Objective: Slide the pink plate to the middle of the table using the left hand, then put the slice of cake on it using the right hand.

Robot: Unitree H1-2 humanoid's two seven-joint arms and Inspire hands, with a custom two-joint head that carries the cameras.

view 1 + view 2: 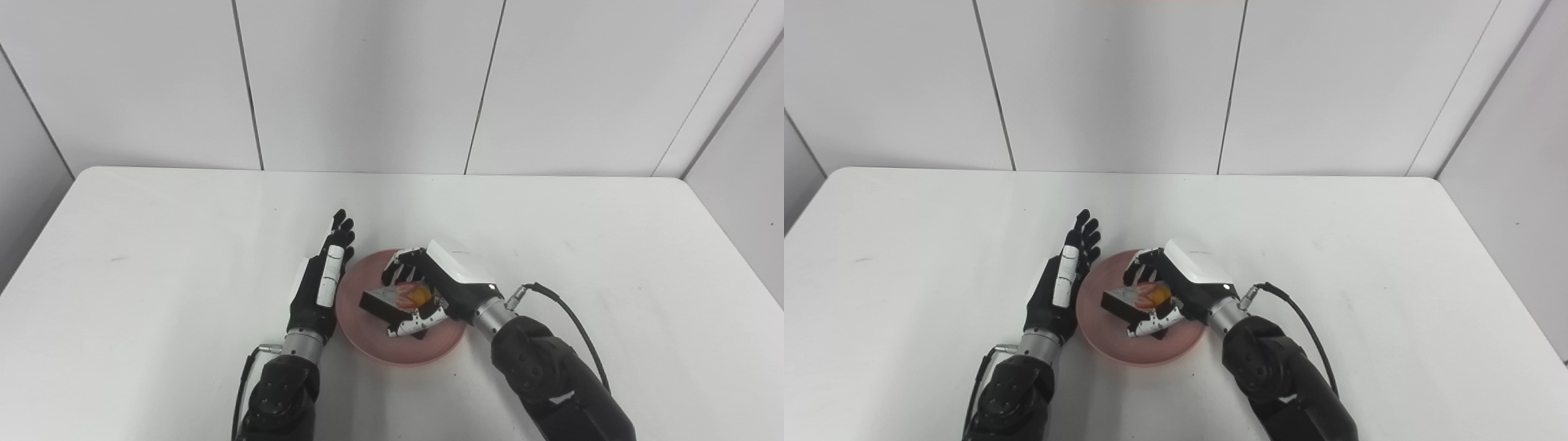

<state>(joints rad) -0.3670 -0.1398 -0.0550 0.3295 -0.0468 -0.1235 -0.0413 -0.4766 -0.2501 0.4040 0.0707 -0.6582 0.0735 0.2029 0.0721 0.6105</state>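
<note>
- Right hand [429,288] is clamping the cake slice [392,300] over the pink plate [373,346], the slice's long axis lying left-right.
- Left hand [321,282], fingers straight and holding nothing, is standing edge-on just beside the plate's left rim.

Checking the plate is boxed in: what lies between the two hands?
In both eye views, the pink plate with the cake slice; right hand grips it, left hand flanks the plate.

The left hand [323,283] stands on edge, fingers straight, together and pointing away, palm facing the right hand [429,286]. The right hand is curled, fingers and thumb wrapped around something, its wrist angled inward from the right forearm.
</note>
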